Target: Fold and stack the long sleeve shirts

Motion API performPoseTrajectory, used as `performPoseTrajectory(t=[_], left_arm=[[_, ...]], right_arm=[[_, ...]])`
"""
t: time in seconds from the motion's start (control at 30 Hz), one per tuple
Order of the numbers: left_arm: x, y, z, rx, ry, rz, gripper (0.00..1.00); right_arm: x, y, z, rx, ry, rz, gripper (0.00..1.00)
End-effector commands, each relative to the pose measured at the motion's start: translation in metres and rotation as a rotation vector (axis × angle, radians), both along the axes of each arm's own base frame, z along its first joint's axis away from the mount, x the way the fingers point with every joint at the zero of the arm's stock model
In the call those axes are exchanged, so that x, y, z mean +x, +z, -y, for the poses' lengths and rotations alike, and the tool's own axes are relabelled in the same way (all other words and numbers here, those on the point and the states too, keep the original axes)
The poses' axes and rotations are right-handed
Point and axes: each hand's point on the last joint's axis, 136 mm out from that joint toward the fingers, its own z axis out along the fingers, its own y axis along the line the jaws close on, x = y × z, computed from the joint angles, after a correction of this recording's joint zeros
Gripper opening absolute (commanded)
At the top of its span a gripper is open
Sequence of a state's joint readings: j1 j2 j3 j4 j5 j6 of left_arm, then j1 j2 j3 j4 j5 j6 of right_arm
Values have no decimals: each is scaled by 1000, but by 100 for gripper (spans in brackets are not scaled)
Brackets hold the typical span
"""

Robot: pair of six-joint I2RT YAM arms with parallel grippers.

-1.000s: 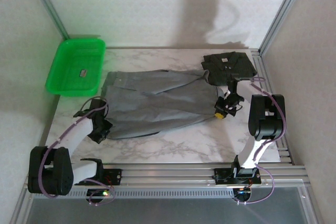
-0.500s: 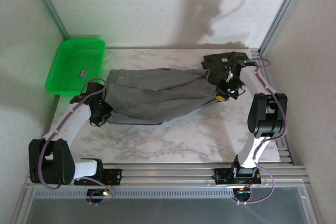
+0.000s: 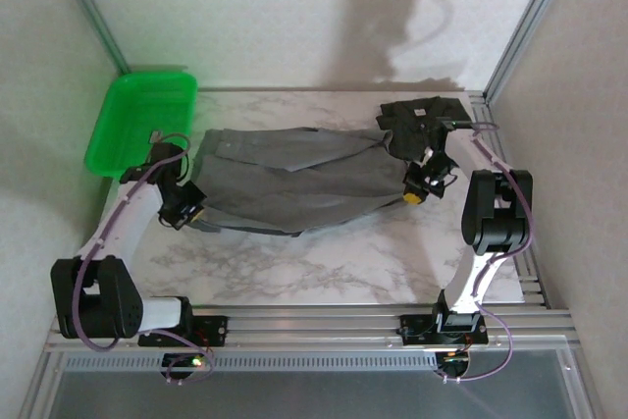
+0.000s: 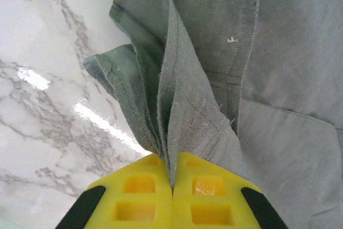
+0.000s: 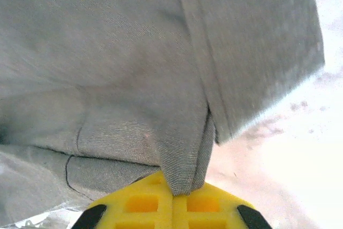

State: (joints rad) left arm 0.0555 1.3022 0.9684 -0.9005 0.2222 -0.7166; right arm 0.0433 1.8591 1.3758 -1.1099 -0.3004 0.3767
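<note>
The grey long sleeve shirt (image 3: 294,182) lies spread across the marble table, its near edge lifted and folded back. My left gripper (image 3: 193,211) is shut on its left edge; the left wrist view shows bunched grey cloth (image 4: 182,105) pinched between the yellow pads (image 4: 140,197). At the shirt's right edge my right gripper (image 3: 412,193) is shut too, with a fold of grey fabric (image 5: 185,170) caught between its yellow pads (image 5: 209,207). The charcoal shirt (image 3: 422,117) sits folded at the back right, just behind the right gripper.
A green plastic tray (image 3: 118,134) stands at the back left corner with the left arm crossing its near right part. Bare marble (image 3: 324,262) stretches in front of the grey shirt. Metal frame posts rise at both back corners.
Both grippers have carried the grey shirt's near edge away from me toward the back, so the shirt now covers a narrower strip. The charcoal shirt has not moved.
</note>
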Motion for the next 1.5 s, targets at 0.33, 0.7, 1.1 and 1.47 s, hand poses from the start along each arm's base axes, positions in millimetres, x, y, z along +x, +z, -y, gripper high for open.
performPoseTrajectory(t=[0.33,0.7,1.1,1.47], left_arm=[[-13,50,-7,43,-12,78,0],[25,128,-36,256,-128,156,0],[-62,21,-5,85,6,47,0],[-98,-38,14,-43,65,-24,0]], right_arm=[[-20,35,9,-17,1,20,0],[-15,43,7,20,-11,48,0],[-36,16,19,-12,-20,-40,0],[-38,3,22,-30,-11,-99,0]])
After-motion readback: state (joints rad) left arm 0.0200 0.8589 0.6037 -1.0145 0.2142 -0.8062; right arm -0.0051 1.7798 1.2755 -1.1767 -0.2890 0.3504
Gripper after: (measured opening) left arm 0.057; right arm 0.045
